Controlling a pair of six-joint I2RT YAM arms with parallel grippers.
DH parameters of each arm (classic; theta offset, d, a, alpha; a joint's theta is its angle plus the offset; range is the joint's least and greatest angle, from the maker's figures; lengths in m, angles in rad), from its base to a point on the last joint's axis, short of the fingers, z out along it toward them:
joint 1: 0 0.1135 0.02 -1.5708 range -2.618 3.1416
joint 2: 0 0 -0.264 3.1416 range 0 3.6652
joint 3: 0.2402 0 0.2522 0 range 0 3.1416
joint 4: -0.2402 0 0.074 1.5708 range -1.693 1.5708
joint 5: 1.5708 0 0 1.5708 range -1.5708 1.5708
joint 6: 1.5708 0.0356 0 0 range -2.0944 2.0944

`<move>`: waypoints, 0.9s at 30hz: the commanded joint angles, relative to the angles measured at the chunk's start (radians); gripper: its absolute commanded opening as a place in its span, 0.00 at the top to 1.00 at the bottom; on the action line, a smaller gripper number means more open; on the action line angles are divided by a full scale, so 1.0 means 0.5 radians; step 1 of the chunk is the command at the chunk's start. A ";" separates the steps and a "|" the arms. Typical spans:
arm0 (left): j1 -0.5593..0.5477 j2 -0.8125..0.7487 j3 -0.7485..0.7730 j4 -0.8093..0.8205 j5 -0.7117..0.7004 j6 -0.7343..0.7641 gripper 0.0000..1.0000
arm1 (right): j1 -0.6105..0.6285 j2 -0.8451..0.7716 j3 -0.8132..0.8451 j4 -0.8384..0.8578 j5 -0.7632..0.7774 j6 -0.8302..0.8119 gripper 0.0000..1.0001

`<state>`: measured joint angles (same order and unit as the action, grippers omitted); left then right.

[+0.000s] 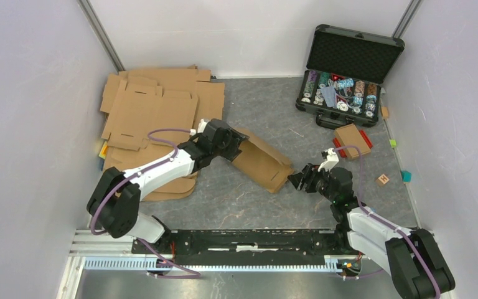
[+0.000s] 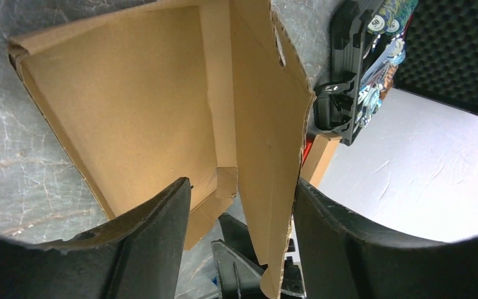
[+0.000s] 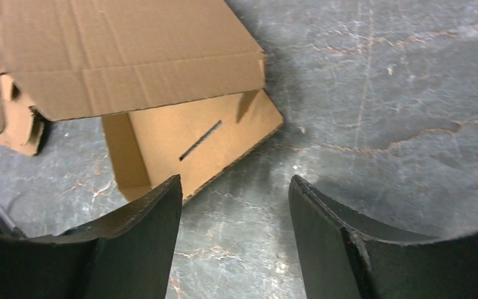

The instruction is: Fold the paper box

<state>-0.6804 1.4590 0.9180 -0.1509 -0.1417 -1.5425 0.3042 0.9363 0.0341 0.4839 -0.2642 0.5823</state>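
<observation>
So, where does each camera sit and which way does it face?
Top external: above and behind the arms, looking down at the table; both arms and bases show, left gripper, right gripper.
Left wrist: on the left arm, looking along its own fingers into the paper box.
Right wrist: on the right arm, looking down past its fingers at the box's slotted panel.
Shared: all three see the paper box; top and left wrist also see the chip case.
</observation>
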 commanded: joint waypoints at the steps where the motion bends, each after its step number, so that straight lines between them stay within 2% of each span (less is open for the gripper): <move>1: 0.088 0.035 0.035 0.174 0.153 0.321 0.32 | -0.007 -0.015 -0.047 0.199 -0.150 0.090 0.33; 3: 0.155 0.047 0.004 0.203 0.267 0.357 0.32 | -0.007 -0.010 -0.042 0.206 -0.156 0.104 0.34; 6: 0.248 0.055 -0.090 0.419 0.479 0.421 0.33 | -0.008 0.029 -0.022 0.190 -0.134 0.112 0.33; 9: 0.285 0.074 -0.095 0.434 0.558 0.466 0.34 | -0.007 0.090 0.006 0.190 -0.081 0.118 0.32; 22: 0.299 0.107 0.063 0.314 0.434 0.803 0.29 | -0.018 0.246 0.139 0.205 0.171 0.223 0.34; 27: 0.299 0.139 0.105 0.253 0.424 0.862 0.29 | -0.022 0.243 0.217 0.068 0.360 0.186 0.41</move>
<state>-0.5343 1.5127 0.9199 -0.0170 0.0929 -1.1950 0.2989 1.0634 0.0948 0.5388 -0.1783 0.6849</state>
